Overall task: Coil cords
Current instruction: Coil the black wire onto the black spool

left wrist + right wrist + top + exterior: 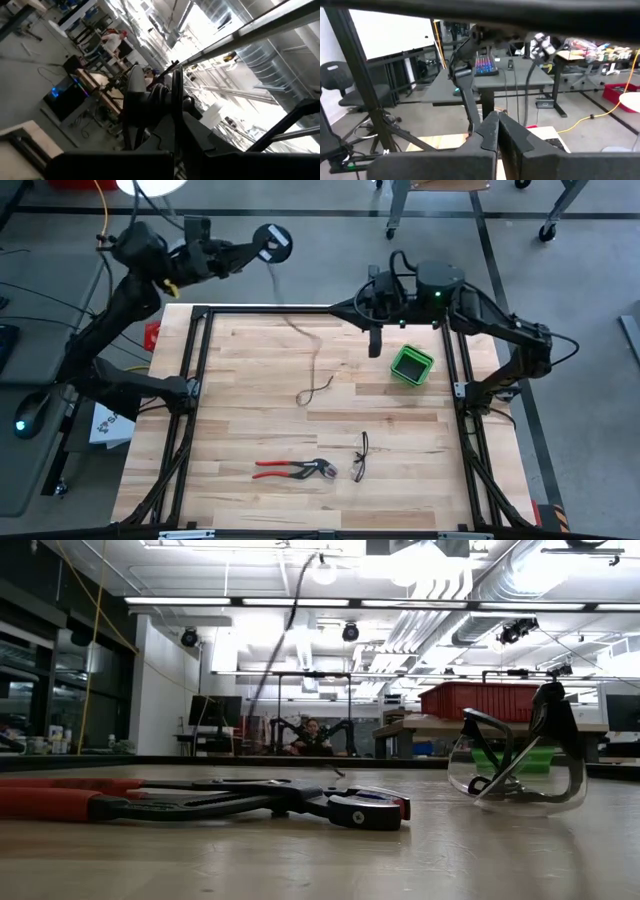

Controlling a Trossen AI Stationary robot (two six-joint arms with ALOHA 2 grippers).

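Note:
My left gripper (252,248) is raised beyond the table's far edge, shut on the round black reel (272,242). In the left wrist view the reel (155,97) shows edge-on. The thin black cord (298,330) runs from the reel down to the wooden table (250,420), where its free end (318,388) lies in a loose loop. In the low view the cord (290,610) hangs from above. My right gripper (376,340) is shut and empty over the middle of the table's far edge; its closed fingers show in the right wrist view (497,131). My left gripper pinches the reel between its two fingers at the rim nearest the arm (150,125), coming level from the table's left side. The reel is lifted clear, high above the table's far edge. The cord hangs slack below it, its end on the table.
Red-handled pliers (295,470) and clear safety glasses (361,458) lie near the front edge; both also show in the low view, pliers (200,802) and glasses (520,775). A green container (411,365) stands at the far right. A black frame (200,380) borders the table.

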